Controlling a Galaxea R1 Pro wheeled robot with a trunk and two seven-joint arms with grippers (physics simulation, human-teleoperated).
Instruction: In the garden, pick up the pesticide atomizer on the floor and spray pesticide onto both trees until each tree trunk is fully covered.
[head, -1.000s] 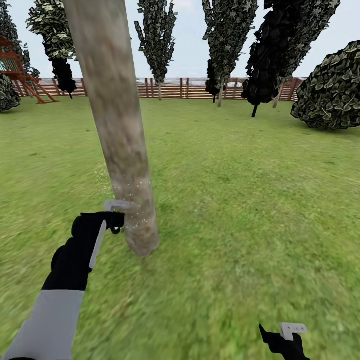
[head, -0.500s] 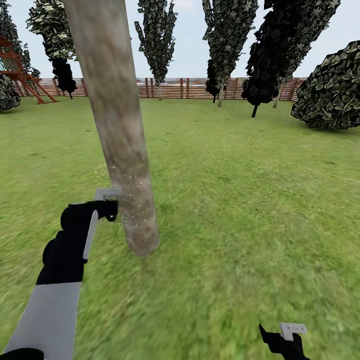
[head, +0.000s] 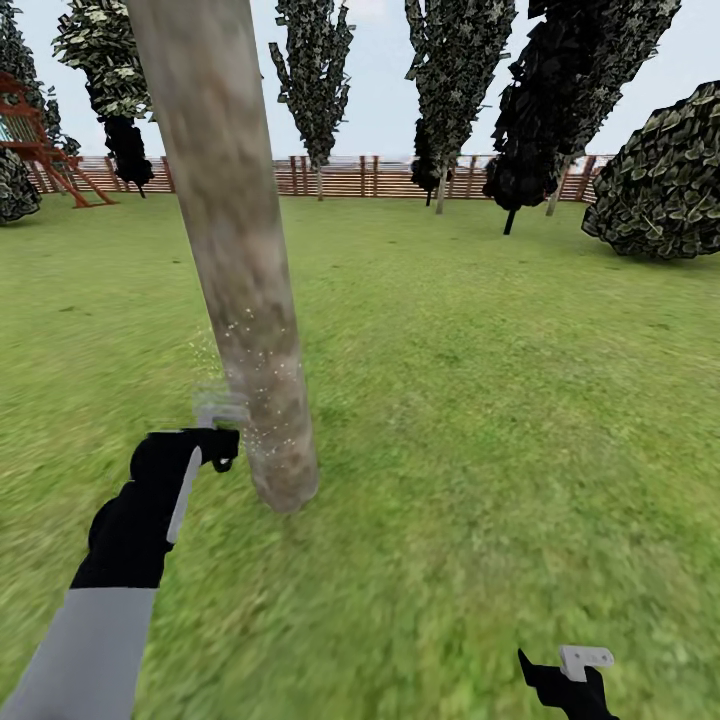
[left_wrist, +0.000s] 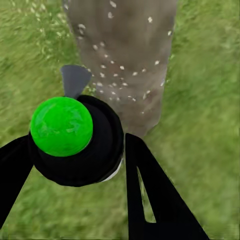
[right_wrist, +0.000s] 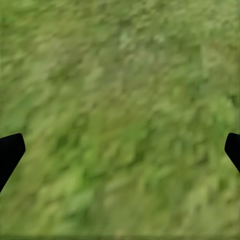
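A thick tree trunk (head: 240, 260) of mottled grey-brown bark leans up from the grass floor (head: 480, 420) just ahead of me. My left gripper (head: 214, 446) is shut on the pesticide atomizer, whose grey nozzle (head: 216, 408) points at the trunk's lower part from close by. In the left wrist view the atomizer (left_wrist: 95, 150) has a bright green cap (left_wrist: 61, 126) and a black body, held between my black fingers (left_wrist: 150, 195), with the trunk (left_wrist: 125, 50) right behind it. White pesticide specks (head: 255, 365) dot the bark. My right gripper (head: 562, 676) hangs low and open over grass (right_wrist: 120, 100).
Several dark leafy trees (head: 455, 70) stand far back along a brown slat fence (head: 350, 176). A big round bush (head: 665, 180) is at the right and a red play frame (head: 35, 140) at the far left. Open lawn lies to the right of the trunk.
My left gripper with the atomizer rose and shifted left along the trunk, then dropped back a little. The white specks now reach higher on the bark. The right arm has not moved.
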